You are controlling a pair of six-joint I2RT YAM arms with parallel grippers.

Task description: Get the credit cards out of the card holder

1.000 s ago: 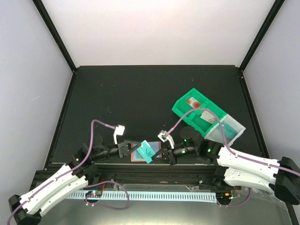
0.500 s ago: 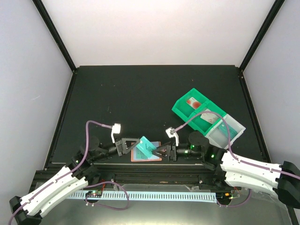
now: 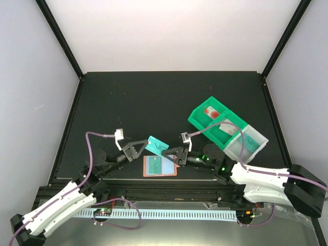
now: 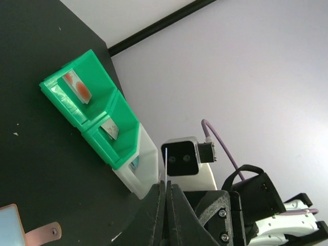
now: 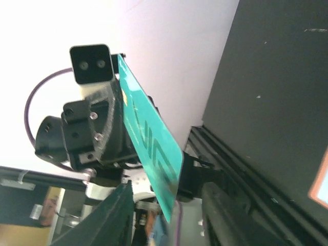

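In the top view my left gripper (image 3: pixel 144 149) is shut on a teal credit card (image 3: pixel 157 145) with white marks and holds it in the air, beyond the card holder (image 3: pixel 145 167). That salmon-orange holder lies flat on the black table, a pale blue panel showing inside it. My right gripper (image 3: pixel 169 154) stands open just right of the card. The right wrist view shows the teal card (image 5: pixel 149 145) with its lower end between my open right fingers (image 5: pixel 117 215). Seen from the left wrist, the card (image 4: pixel 167 163) is edge-on, pinched by the left gripper (image 4: pixel 167 183). The holder's corner and snap tab (image 4: pixel 43 234) lie at the bottom left.
A green plastic bin (image 3: pixel 215 124) with a clear end compartment (image 3: pixel 249 142) sits at the right of the table, with cards standing in its sections. The table's near rail (image 3: pixel 164 184) runs just below the card holder.
My left gripper has lifted the teal card up and away from the card holder. The right gripper has opened and followed it back from the near edge. The holder now lies alone.
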